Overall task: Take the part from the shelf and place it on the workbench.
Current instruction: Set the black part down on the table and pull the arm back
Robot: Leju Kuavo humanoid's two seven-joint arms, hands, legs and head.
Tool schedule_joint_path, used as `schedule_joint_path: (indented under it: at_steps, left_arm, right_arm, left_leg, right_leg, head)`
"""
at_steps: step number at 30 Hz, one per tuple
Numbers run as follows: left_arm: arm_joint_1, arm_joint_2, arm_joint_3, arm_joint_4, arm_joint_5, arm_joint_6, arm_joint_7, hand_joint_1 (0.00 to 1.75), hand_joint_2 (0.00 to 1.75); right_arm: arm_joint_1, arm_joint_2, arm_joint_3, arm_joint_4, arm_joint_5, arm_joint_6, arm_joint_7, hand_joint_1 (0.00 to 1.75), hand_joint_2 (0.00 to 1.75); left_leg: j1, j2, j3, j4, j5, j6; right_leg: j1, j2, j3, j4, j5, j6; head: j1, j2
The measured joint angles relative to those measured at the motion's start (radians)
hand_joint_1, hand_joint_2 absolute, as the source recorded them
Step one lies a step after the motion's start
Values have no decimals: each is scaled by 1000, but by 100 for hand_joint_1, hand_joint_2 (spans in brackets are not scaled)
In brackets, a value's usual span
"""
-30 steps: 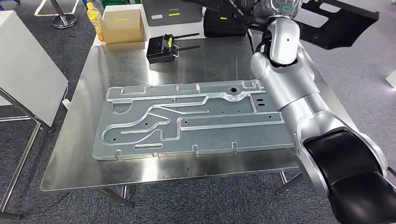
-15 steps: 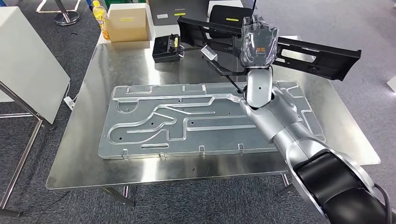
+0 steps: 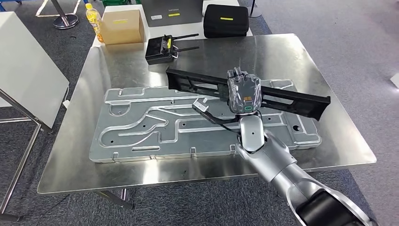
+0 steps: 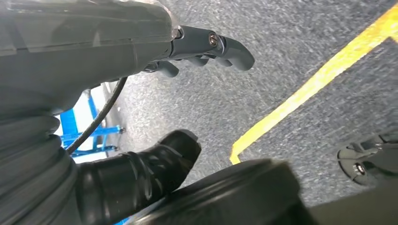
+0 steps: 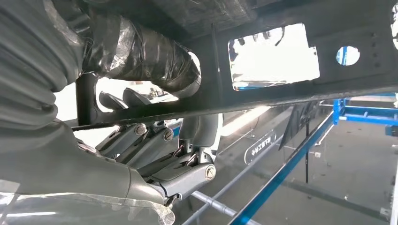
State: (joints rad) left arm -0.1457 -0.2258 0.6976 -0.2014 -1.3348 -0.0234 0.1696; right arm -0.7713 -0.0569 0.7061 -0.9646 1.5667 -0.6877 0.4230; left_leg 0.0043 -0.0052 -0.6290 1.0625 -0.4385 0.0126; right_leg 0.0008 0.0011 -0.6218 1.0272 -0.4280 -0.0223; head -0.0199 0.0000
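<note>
A long black slotted part hangs level just above the steel workbench, crossing the far right portion of a large grey stamped plate that lies there. My right hand grips the part near its middle, back of the hand toward the camera. In the right wrist view the fingers wrap under the part's black frame, and the thumb lies over it. My left hand hangs over grey carpet with its fingers apart from the thumb and nothing between them.
At the workbench's far edge sit a black controller with antennas, a cardboard box, a yellow bottle, a grey case and a black case. A white panel on a frame stands to the left.
The right arm has drawn back and come down, carrying the black part from above the table's far edge to low over the grey plate. The camera view has shifted slightly.
</note>
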Motion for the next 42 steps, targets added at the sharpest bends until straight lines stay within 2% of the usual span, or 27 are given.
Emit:
schedule_joint_path:
  at_steps: [1,4,6,7,9,10,11,12,13,14,16,17,19,21,23,25,26,27,28,30,32,34,36,38,40,41,42]
  left_arm:
    - [-1,0,0,0,0,0,0,0,175]
    - [1,-2,0,0,0,1,-1,0,175]
    - [1,-5,0,0,0,1,-4,0,175]
    - [1,-7,0,0,0,1,-6,0,175]
    - [0,-8,0,0,0,0,-11,0,175]
    - [1,-9,0,0,0,0,-12,0,175]
    - [2,-9,-1,0,0,0,-13,0,175]
    - [3,-9,-1,0,0,0,-14,0,175]
    - [4,-9,-1,0,0,0,-14,0,175]
    - [4,-10,-1,0,-1,1,-15,0,175]
    - [3,-11,-1,0,-1,2,-17,0,175]
    - [3,-11,-1,0,-1,2,-20,0,175]
    - [2,-11,-1,0,-1,3,-24,0,175]
    - [3,-11,-1,0,-2,4,-26,0,175]
    - [3,-11,-1,0,-3,1,-25,0,175]
    - [2,-11,-1,0,-4,-6,-21,0,175]
    - [0,-11,-2,0,-5,-12,-17,0,175]
    - [-1,-10,-2,0,-6,-17,-13,0,175]
    - [-3,-10,-2,0,-8,-22,-10,0,175]
    - [-5,-9,-2,0,-10,-28,-6,0,175]
    - [-10,-9,-3,0,-10,-31,-6,0,175]
    - [-14,-9,-3,0,-11,-33,-6,0,175]
    - [-15,-9,-3,0,-11,-34,-7,0,175]
    - [-17,-11,-5,0,-15,-31,-15,0,175]
    - [-19,-11,-8,0,-21,-23,-29,0,175]
    - [-19,-11,-10,0,-24,-17,-35,0,175]
    - [-18,-11,-12,0,-26,-8,-41,0,175]
  right_arm:
    - [9,0,-6,-10,0,0,-6,175,175]
    - [49,5,-39,-46,0,0,-71,175,175]
    - [94,20,-91,-84,0,0,-147,175,175]
    - [114,29,-120,-101,0,0,-179,175,175]
    - [152,48,-178,-130,0,0,-221,175,175]
    - [169,54,-198,-140,0,0,-229,175,175]
    - [183,60,-214,-150,0,0,-234,175,175]
    - [194,63,-226,-157,0,0,-238,175,175]
    - [201,66,-235,-163,0,-1,-240,175,175]
    - [205,70,-245,-171,-1,-1,-247,175,175]
    - [212,79,-264,-186,-5,-1,-268,175,175]
    - [217,85,-277,-196,-8,-1,-286,175,175]
    - [235,101,-310,-219,-23,-1,-342,175,175]
    - [256,130,-363,-251,-56,-1,-443,175,175]
    - [272,173,-431,-280,-98,-1,-576,175,175]
    - [283,226,-517,-298,-133,-1,-700,175,175]
    - [287,251,-559,-303,-145,-1,-747,175,175]
    - [291,273,-596,-306,-152,-1,-780,175,175]
    - [292,292,-624,-306,-156,-1,-802,175,175]
    - [291,328,-673,-306,-159,-1,-827,175,175]
    - [288,352,-702,-306,-159,-1,-833,175,175]
    - [288,366,-717,-306,-159,-2,-834,175,175]
    - [287,378,-725,-305,-158,-2,-833,175,175]
    - [285,384,-726,-304,-148,-2,-827,175,175]
    - [284,386,-726,-298,-134,-2,-814,87,87]
    - [285,386,-726,-292,-129,-2,-806,44,44]
    - [286,386,-726,-286,-127,-2,-797,0,0]
  left_leg:
    - [-2,0,16,-33,7,4]
    - [-5,0,25,-49,10,11]
    - [0,0,31,-60,18,22]
    - [3,0,33,-65,21,26]
    - [4,0,32,-66,23,30]
    - [4,0,31,-65,23,30]
    - [4,-1,31,-64,22,30]
    - [4,-1,31,-63,22,29]
    - [4,-2,31,-61,21,27]
    - [5,-2,31,-57,19,24]
    - [2,-2,28,-50,13,14]
    - [0,-1,27,-47,12,9]
    - [0,-1,28,-49,12,-2]
    - [3,-1,22,-34,-1,-14]
    - [6,-1,-9,41,-50,-22]
    - [6,-1,-68,174,-115,-27]
    - [6,-1,-91,226,-131,-27]
    - [6,-1,-102,248,-130,-26]
    - [6,-1,-92,227,-108,-23]
    - [4,0,-27,92,-39,-11]
    - [-2,0,27,-22,-3,0]
    - [-7,-1,37,-47,-1,5]
    - [-4,0,38,-56,5,12]
    - [2,2,42,-66,12,22]
    - [3,3,41,-67,14,26]
    - [3,3,41,-66,13,27]
    - [3,2,41,-65,13,26]
  right_leg:
    - [0,0,0,0,0,4]
    - [1,-1,2,-4,1,20]
    - [0,-1,-5,19,-20,30]
    - [-1,0,-22,57,-45,34]
    - [-7,0,-78,184,-110,42]
    - [-10,0,-104,242,-132,45]
    - [-12,-1,-117,271,-136,47]
    - [-15,-1,-112,262,-121,48]
    - [-17,-1,-87,214,-93,48]
    - [-18,-1,-49,141,-61,47]
    - [-15,-1,7,31,-27,41]
    - [-13,0,18,7,-24,36]
    - [-8,1,18,5,-23,25]
    - [-10,0,21,0,-19,11]
    - [-12,-2,22,-5,-14,-1]
    - [-9,-2,21,-4,-15,-6]
    - [-7,-2,21,-4,-15,-6]
    - [-4,-2,22,-3,-16,-7]
    - [-2,-2,22,-3,-16,-8]
    - [0,0,24,-2,-17,-8]
    - [4,2,21,1,-18,-4]
    - [3,2,17,1,-16,5]
    - [3,2,13,4,-20,17]
    - [2,2,-11,59,-56,27]
    - [-4,2,-69,182,-117,35]
    - [-7,1,-97,240,-137,39]
    - [-10,1,-113,270,-140,41]
  head:
    - [0,0]
    - [0,0]
    - [1,0]
    - [1,0]
    - [2,0]
    - [2,0]
    - [2,0]
    - [2,0]
    - [2,0]
    - [2,0]
    - [2,0]
    - [1,0]
    - [1,0]
    - [1,0]
    - [1,0]
    - [1,0]
    - [1,0]
    - [1,0]
    - [1,0]
    - [1,0]
    - [1,0]
    - [1,0]
    - [1,0]
    - [2,0]
    - [2,0]
    - [2,0]
    - [2,0]
